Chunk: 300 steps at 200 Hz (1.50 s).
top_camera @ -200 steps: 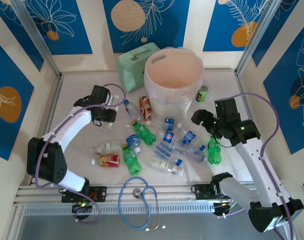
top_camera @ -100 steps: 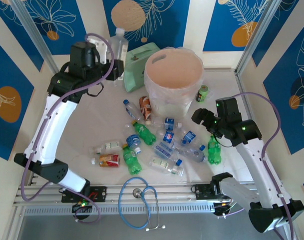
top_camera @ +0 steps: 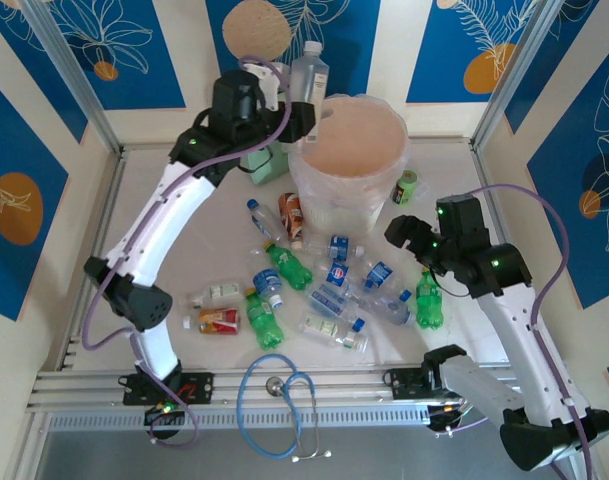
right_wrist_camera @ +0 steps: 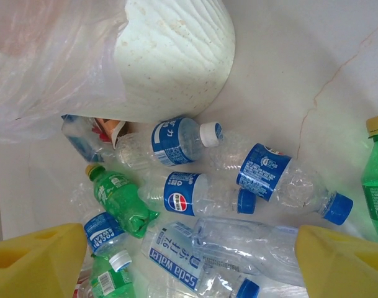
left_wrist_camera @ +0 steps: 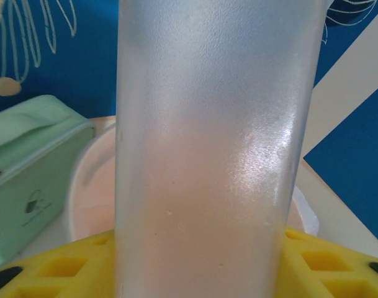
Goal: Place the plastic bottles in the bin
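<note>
My left gripper [top_camera: 290,112] is shut on a clear white-labelled plastic bottle [top_camera: 307,72], held upright at the back-left rim of the bin [top_camera: 334,205]. In the left wrist view that bottle [left_wrist_camera: 213,149] stands between my yellow fingers [left_wrist_camera: 58,267], with the pale bin rim [left_wrist_camera: 89,180] behind it. Several bottles lie in a pile [top_camera: 334,285] in front of the bin, and a green bottle [top_camera: 428,300] lies at the right. My right gripper [top_camera: 416,240] hangs open above the pile; its wrist view shows the gripper [right_wrist_camera: 189,261] over a clear bottle [right_wrist_camera: 263,248] and a Pepsi-labelled bottle [right_wrist_camera: 195,194].
A mint-green case [top_camera: 256,160] stands left of the bin, partly behind my left arm. A short green can [top_camera: 406,186] sits right of the bin. A blue stethoscope [top_camera: 279,395] lies at the near edge. Metal frame posts flank the table.
My left arm has lifted the clear bottle off the table and swung it right, from the back left to the bin's rim. The right arm has barely moved.
</note>
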### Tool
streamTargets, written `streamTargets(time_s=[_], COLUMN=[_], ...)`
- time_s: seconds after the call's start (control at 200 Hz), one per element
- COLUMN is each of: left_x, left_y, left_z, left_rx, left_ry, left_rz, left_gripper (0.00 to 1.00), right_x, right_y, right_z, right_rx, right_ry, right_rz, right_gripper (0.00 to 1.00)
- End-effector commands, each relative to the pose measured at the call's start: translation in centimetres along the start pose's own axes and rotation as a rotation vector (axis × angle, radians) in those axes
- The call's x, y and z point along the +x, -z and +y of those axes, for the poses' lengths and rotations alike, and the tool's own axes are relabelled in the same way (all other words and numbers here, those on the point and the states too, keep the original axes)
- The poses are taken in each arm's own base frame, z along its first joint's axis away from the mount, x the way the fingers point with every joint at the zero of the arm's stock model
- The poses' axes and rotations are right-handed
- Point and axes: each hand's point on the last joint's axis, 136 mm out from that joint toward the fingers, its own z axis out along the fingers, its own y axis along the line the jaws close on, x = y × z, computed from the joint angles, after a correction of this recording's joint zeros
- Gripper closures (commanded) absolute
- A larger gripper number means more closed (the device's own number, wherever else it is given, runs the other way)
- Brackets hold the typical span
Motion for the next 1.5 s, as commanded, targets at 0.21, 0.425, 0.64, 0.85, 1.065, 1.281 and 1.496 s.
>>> streamTargets(time_s=[0.21,0.425,0.64,0.85,1.065,1.281,1.496], left_x=[-0.7,3.2,6.3,7.5,6.5,3.0,-0.2], left_y=[-5.2,-7.7,-8.9,-9.4,-8.5,-5.7,-0.3], left_z=[-2.6,-1.9,-1.3,-1.5,-3.2,-5.1,-7.5], left_rx=[0.117,0.069,0.027,0.012,0.028,0.049,0.079], left_ry=[0.084,0.052,0.022,0.004,-0.049,-0.070,-0.117], left_rz=[-0.089,0.023,0.106,0.137,0.098,0.015,-0.056], left_gripper=[0.49,0.50,0.49,0.47,0.25,0.24,0.26], right_x=[1.2,1.3,1.7,1.7,1.1,0.7,1.2], right_y=[0.8,0.8,0.2,0.2,0.5,0.3,-1.3], right_z=[-0.3,-1.3,-3.2,-3.9,-4.6,-6.1,-9.2], right_rx=[-0.021,0.021,0.101,0.112,0.139,0.200,0.304], right_ry=[-0.028,-0.031,-0.052,-0.071,-0.081,-0.116,-0.213], right_rz=[0.015,0.013,0.029,0.039,0.027,0.043,0.120], right_gripper=[0.12,0.12,0.12,0.12,0.12,0.12,0.11])
